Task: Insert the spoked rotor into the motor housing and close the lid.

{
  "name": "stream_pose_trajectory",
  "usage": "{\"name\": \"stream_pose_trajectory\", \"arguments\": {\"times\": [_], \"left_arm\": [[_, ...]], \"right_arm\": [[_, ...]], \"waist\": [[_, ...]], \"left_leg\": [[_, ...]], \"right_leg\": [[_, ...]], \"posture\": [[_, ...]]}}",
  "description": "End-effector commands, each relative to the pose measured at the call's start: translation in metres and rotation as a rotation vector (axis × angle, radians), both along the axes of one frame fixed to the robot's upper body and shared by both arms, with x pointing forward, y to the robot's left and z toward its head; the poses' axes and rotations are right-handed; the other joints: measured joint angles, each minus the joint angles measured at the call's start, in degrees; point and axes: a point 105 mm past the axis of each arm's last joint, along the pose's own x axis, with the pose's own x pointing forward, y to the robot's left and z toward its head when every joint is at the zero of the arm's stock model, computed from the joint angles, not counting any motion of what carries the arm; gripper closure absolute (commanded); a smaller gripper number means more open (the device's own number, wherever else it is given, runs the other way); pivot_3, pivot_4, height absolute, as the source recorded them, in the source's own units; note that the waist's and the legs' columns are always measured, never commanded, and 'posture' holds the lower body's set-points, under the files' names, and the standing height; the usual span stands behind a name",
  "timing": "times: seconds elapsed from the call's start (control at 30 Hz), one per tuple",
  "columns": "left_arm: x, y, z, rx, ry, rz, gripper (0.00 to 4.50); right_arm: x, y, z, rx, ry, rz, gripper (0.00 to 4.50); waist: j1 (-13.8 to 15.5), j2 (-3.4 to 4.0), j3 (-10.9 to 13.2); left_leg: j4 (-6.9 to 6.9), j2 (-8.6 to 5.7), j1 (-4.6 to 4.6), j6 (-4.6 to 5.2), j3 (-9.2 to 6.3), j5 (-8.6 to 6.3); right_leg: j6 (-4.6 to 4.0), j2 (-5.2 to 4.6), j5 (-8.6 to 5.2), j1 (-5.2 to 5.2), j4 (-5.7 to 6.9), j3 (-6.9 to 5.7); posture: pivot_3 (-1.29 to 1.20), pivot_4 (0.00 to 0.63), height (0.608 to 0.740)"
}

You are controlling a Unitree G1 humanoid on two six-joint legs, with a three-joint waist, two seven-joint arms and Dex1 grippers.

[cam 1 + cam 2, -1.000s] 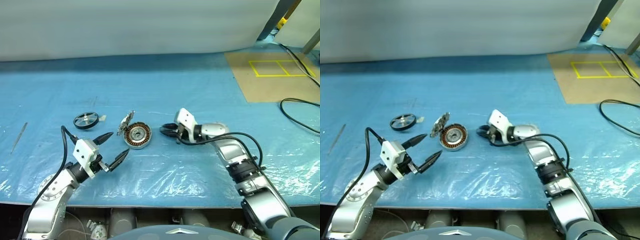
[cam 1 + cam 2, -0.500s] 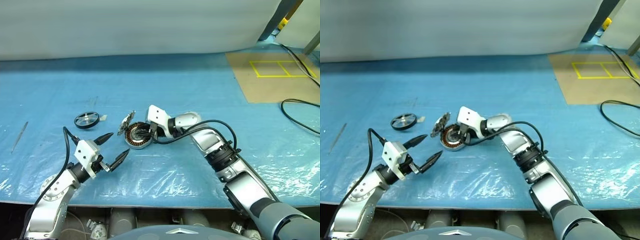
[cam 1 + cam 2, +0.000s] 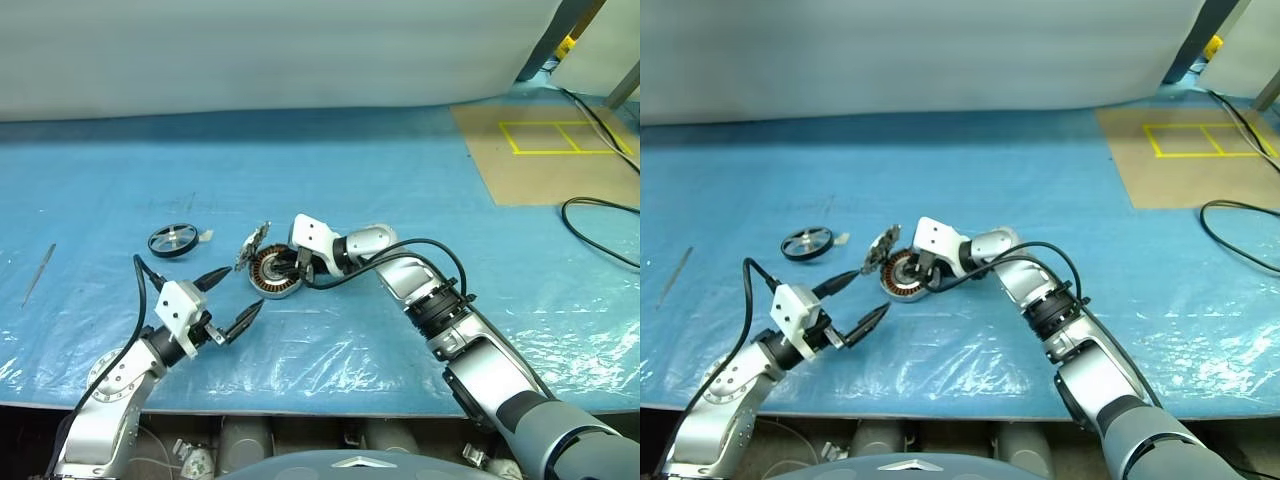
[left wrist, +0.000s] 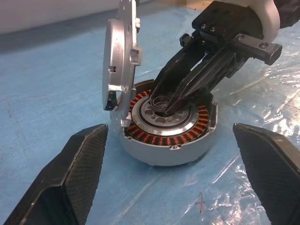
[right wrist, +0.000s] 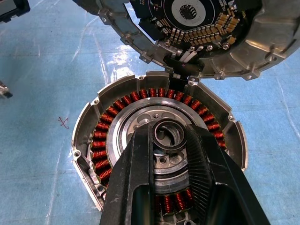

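Blue plastic-covered table [image 3: 400,200] | right gripper [image 5: 169,140] pinches small black ring [image 5: 169,135] over open motor housing [image 3: 275,272] | spoked rotor [image 3: 172,240] lies far-left, nearer spread, empty left gripper [image 3: 226,300] | lid [image 3: 252,247] upright

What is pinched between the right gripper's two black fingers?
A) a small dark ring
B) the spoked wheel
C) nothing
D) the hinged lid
A: the right gripper clamps a small dark ring over the middle of the open motor housing; the spoked wheel lies apart on the blue sheet.
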Motion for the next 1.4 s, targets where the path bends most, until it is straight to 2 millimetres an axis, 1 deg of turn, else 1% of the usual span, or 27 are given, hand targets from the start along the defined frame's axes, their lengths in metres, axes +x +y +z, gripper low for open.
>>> {"name": "stream_pose_trajectory", "arguments": {"times": [0.03,0.3,0.57,1.0,1.4], "left_arm": [[-0.001,-0.001,0.004,0.013,-0.030,-0.012,0.00],[0.000,0.006,-0.007,0.020,-0.022,-0.009,0.00],[-0.001,0.006,-0.011,0.020,-0.025,-0.011,0.00],[0.001,0.002,-0.010,0.025,-0.024,-0.018,0.00],[0.002,0.003,-0.011,0.027,-0.022,-0.017,0.00]], "right_arm": [[-0.006,0.004,0.001,0.004,-0.007,0.027,3.89],[-0.008,0.004,-0.002,-0.007,-0.004,0.035,3.89],[-0.008,0.006,-0.002,-0.007,-0.007,0.040,3.89],[-0.010,0.007,-0.004,-0.020,-0.008,0.055,3.89],[-0.014,0.008,-0.004,-0.020,-0.002,0.073,3.89]], "waist": [[0.00,0.00,0.00],[0.01,0.00,0.00],[0.01,0.00,0.00],[0.00,0.00,0.00],[-0.01,0.00,0.00]], "left_leg": [[0.00,0.00,0.00,0.00,0.00,0.00],[0.00,-0.01,0.01,0.00,0.00,0.00],[0.00,0.00,0.01,0.00,0.00,0.00],[-0.01,0.00,0.02,0.00,0.00,0.00],[-0.02,0.00,0.02,0.00,0.00,0.00]], "right_leg": [[0.00,0.00,0.00,0.00,0.00,0.00],[0.00,-0.01,0.00,0.00,0.00,0.00],[0.00,-0.01,0.00,0.01,0.00,0.00],[0.00,-0.01,0.00,0.00,0.00,0.00],[0.00,0.00,0.00,0.01,0.00,0.00]], "posture": [[0.00,0.150,0.740],[0.00,0.150,0.740],[0.00,0.150,0.740],[0.00,0.150,0.740],[0.00,0.150,0.740]]}}
